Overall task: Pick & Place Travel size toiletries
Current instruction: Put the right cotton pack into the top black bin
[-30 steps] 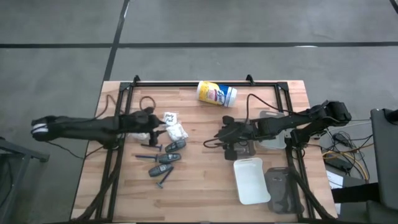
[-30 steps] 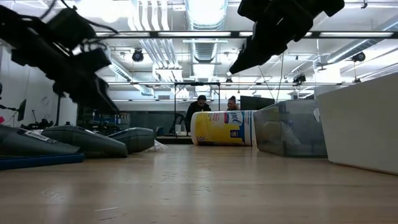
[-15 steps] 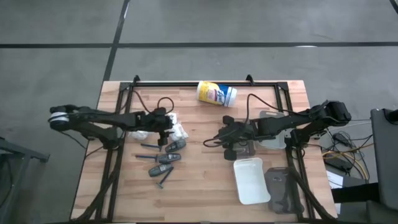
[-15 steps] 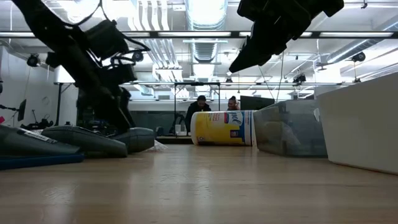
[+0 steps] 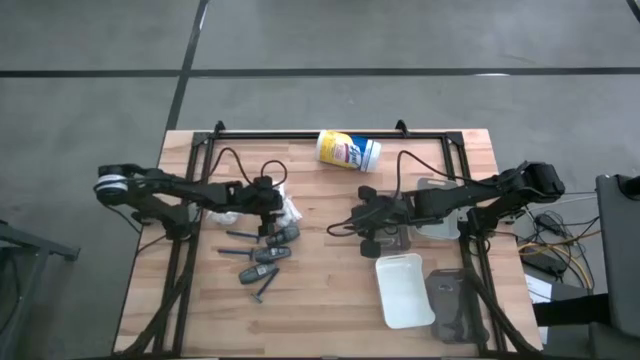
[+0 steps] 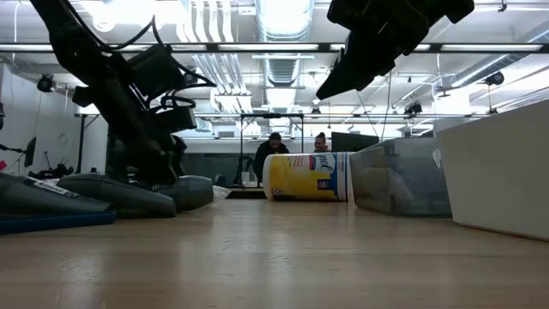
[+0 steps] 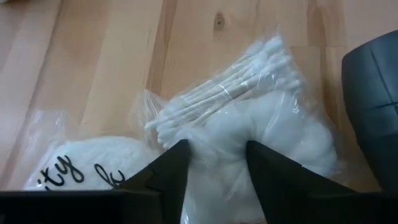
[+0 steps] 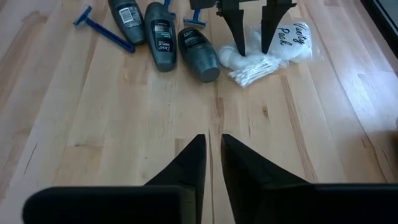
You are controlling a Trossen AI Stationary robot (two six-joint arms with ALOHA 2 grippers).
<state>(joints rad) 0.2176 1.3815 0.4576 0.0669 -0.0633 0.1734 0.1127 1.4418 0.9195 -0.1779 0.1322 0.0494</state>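
Observation:
A clear packet of cotton swabs and white pads (image 7: 242, 106) (image 8: 252, 65) (image 5: 288, 210) lies flat on the wooden table. My left gripper (image 7: 214, 155) (image 8: 252, 50) (image 5: 272, 212) is open and low over it, with the packet's middle between its fingertips. A second white packet with black writing (image 8: 289, 37) lies just beyond. Three dark grey tubes (image 8: 160, 31) and blue razors (image 8: 102, 31) lie beside them. My right gripper (image 8: 211, 146) (image 5: 362, 228) hangs shut above bare wood at mid-table, holding nothing. My left gripper comes at the swab packet from above, slanting in from the table's left. One fingertip (image 7: 177, 155) is at the swab heads and the other (image 7: 258, 155) is over the white pads. The packet lies flat on the table. I cannot tell whether the tips touch the plastic.
A yellow-and-white canister (image 5: 348, 150) lies on its side at the far edge. A white tray (image 5: 405, 290) and clear trays (image 5: 450, 305) stand at the right, near the right arm. Bare wood lies between the two grippers.
My left gripper has moved toward the table's right and down, coming to rest low over the swab packet, and has tipped more steeply downward. The packet and the tubes lie where they were.

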